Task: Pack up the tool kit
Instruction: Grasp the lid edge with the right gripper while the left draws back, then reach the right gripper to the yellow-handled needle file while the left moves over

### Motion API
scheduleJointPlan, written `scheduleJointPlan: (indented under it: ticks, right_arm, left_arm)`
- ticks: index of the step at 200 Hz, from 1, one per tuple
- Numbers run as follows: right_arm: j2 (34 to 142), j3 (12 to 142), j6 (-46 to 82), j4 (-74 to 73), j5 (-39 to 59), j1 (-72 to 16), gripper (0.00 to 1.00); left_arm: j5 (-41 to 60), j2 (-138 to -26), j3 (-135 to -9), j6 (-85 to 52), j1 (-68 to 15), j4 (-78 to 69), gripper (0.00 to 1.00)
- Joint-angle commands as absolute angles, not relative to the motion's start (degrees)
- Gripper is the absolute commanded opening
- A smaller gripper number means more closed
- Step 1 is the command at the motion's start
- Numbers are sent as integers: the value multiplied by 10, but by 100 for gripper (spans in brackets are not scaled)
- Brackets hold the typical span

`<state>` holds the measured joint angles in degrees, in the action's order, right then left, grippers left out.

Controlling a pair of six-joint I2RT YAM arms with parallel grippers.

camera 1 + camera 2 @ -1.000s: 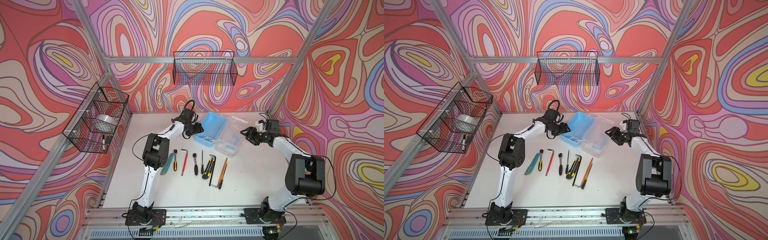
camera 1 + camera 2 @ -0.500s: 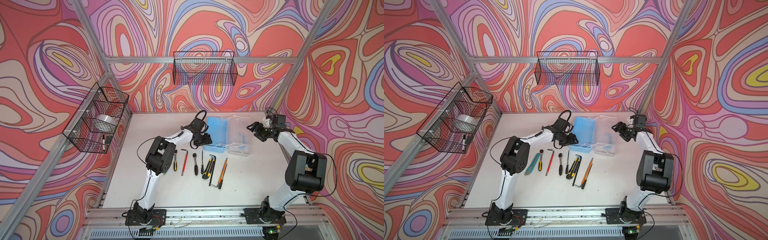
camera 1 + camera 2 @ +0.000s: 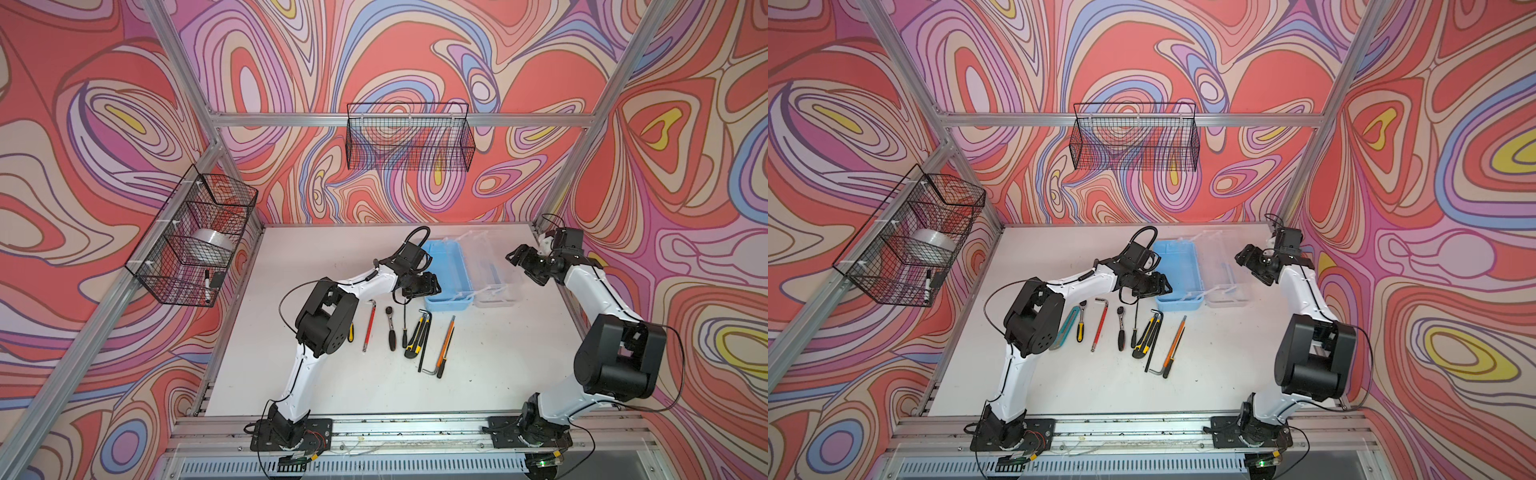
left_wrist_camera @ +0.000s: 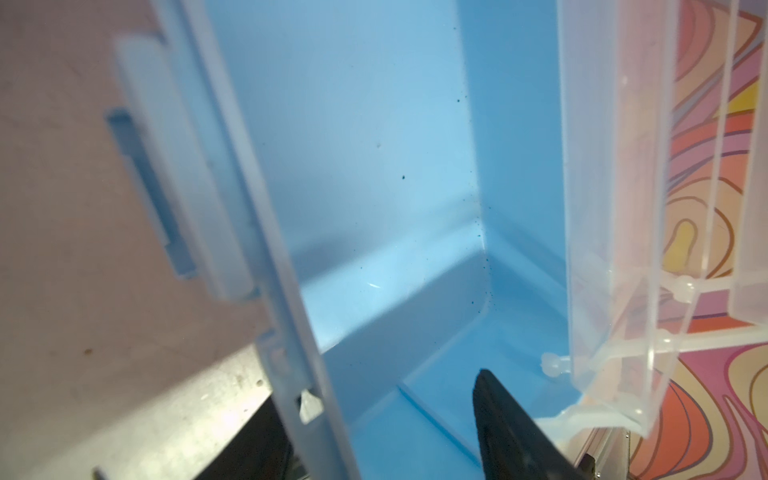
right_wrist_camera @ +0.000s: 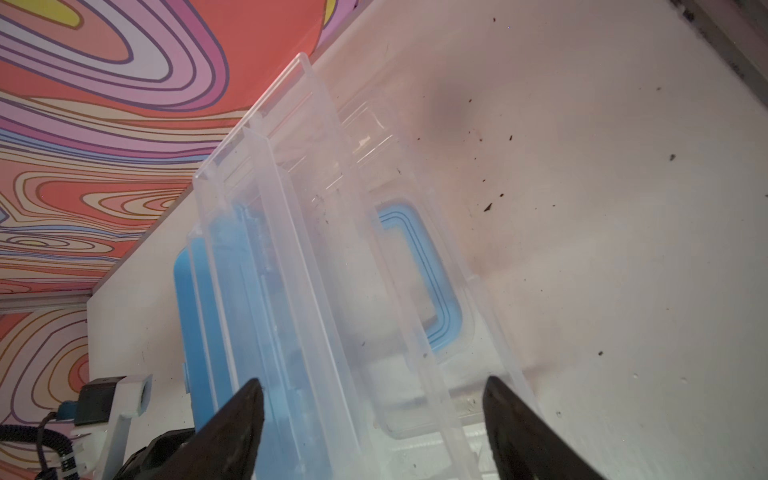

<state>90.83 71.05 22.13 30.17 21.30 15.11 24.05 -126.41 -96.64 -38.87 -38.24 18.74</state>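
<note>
Case (image 3: 446,266) has swung round since a second ago: skewed on the table (image 3: 498,365) then, square now, long side running away from the arm bases. Lid (image 3: 494,270) lies fully open and flat, just right of the blue tray (image 3: 1177,266), hinge between them. Right gripper (image 3: 519,262) has backed off; a second ago it was at the lid's edge.

Meaning for the task: case open and straightened, tray bare in the left wrist view. Nothing packed yet. Tools (image 3: 417,336) lie in a row on the table on the near side of the case, none in a gripper. Loading looks like the next step.

Left gripper (image 4: 376,395): partly spread, straddling the tray's left wall near its near corner. One finger (image 4: 498,415) is inside the tray with a clear gap to the wall; the other is outside, close against it. Not clamped, as far as I can see.

Right gripper: jaws spread wide, holding nothing, hovering just beside the lid's outer edge, apart from it. Blue handle (image 5: 440,291) shows through the lid.
</note>
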Motion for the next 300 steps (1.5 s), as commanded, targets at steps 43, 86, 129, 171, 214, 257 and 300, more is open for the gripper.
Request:
scheduleJointPlan:
  ticks: [43, 86, 129, 171, 214, 257, 300]
  right_arm:
    - [795, 614, 288, 334, 189, 143, 76]
    - [718, 567, 331, 368, 164, 97, 72]
    - [636, 475, 436, 379, 98, -31, 67]
    - [595, 401, 529, 393, 31, -181, 65]
    - [645, 383, 621, 384, -26, -371, 61]
    - [714, 379, 667, 376, -27, -481, 56]
    - [750, 370, 677, 348, -22, -495, 49]
  left_arm:
    - [266, -1250, -966, -416, -407, 156, 67]
    - [257, -1230, -944, -417, -410, 135, 72]
    - [219, -1184, -911, -406, -407, 147, 87]
    - [189, -1143, -864, -402, -405, 147, 96]
    - [138, -1099, -825, -381, -397, 185, 99]
    - [59, -1055, -803, -347, -386, 231, 100]
    - [57, -1027, -762, -355, -372, 217, 100]
